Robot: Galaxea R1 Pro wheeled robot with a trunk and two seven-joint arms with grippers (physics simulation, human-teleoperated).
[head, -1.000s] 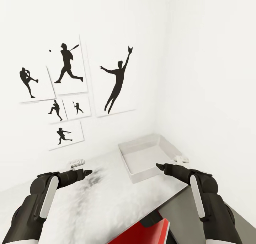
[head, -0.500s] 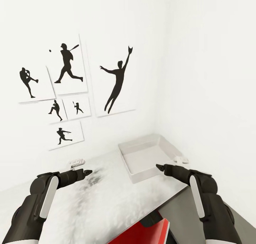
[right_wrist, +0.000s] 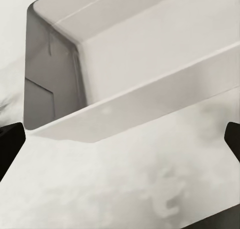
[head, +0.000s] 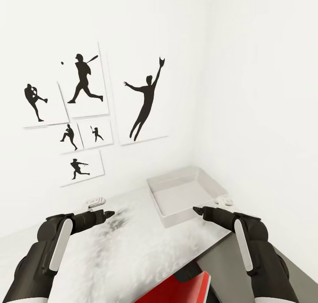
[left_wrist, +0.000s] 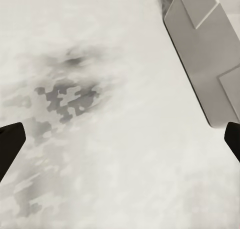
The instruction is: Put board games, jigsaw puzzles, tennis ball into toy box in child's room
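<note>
Both grippers hover over the tabletop (head: 132,245), fingers spread apart and empty. Right gripper (head: 196,210) sits just beside the toy box (head: 176,215); left gripper (head: 110,214) is well apart.

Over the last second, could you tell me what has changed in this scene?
The right gripper drifted slightly left, with its arm, toward the near wall of the toy box. Nothing was grasped or released. The left gripper, the box and the table stayed put.

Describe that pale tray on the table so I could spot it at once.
Find the white corner where the wall of black sports silhouettes ends. On the table below it sits the toy box, a wide, shallow, light-grey tray. Unlike the small white objects nearby, it is big, open-topped and looks empty.
</note>
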